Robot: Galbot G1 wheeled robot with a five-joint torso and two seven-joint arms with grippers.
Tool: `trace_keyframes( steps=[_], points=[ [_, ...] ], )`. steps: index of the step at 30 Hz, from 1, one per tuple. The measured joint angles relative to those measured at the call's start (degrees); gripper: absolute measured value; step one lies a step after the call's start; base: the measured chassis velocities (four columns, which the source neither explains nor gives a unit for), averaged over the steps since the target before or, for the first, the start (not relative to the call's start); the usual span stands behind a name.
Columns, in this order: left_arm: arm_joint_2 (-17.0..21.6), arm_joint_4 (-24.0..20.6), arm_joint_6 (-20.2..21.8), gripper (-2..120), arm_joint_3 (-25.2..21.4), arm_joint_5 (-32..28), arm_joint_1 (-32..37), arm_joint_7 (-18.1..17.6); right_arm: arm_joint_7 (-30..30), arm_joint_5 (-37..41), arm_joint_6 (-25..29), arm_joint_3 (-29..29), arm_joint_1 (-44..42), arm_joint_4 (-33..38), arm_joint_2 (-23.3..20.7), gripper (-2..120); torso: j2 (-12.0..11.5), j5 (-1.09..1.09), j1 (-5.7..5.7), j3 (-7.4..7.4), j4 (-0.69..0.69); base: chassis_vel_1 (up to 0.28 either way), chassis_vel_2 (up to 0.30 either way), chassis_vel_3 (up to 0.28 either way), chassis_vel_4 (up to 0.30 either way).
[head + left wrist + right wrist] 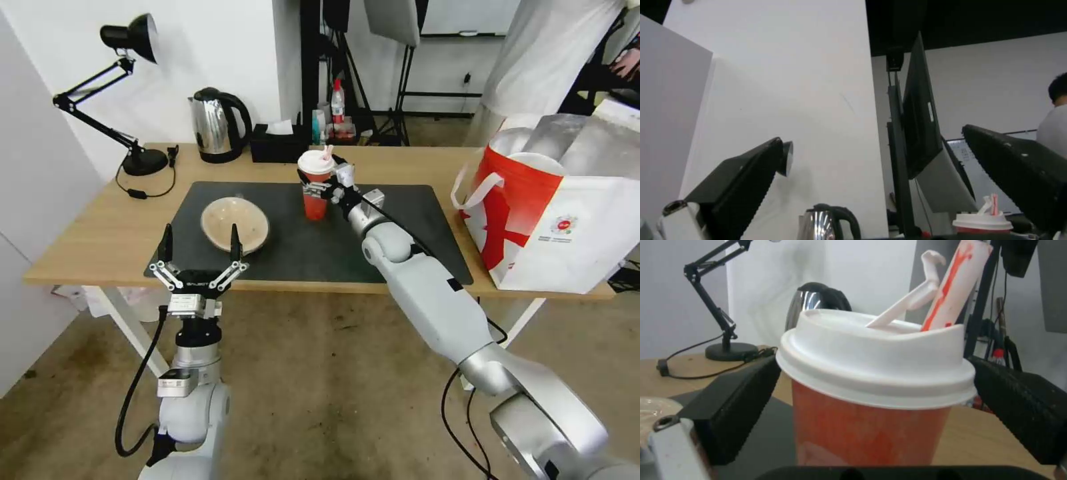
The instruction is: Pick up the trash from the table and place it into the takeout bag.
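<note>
One red drink cup (315,189) between right gripper's (319,188) spread fingers, left gripper (199,248) apart near beige bowl (235,224).

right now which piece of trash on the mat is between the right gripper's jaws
The red drink cup with white lid, bracketed by the open right gripper; the shallow beige bowl sits apart, nearer the left gripper.

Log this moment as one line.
right gripper: fingers around red cup, not closed | left gripper: open, at table edge | beige bowl: on mat

You face a white wall (220,47) with a black desk lamp (127,40) before it. Below, a stained brown floor (320,387). Dark tripod stands (400,87) rise behind.
</note>
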Motion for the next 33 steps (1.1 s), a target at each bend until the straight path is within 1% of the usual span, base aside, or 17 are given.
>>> trace_keyframes(
  steps=[15,33],
  points=[
    [0.0,-0.2,-0.2,100,0.0,0.1,0.3,0.0,0.1,-0.1,0.0,-0.1,0.2,-0.5,-0.1,100,0.0,0.0,0.0,0.0,0.0,0.0,0.0,0.0,0.0],
    [0.0,-0.2,-0.4,100,0.1,0.1,0.2,0.0,0.4,-0.4,0.1,-0.1,1.0,-1.9,0.7,100,0.0,0.0,-0.01,0.0,0.0,0.0,0.0,0.0,0.0]
  ],
)
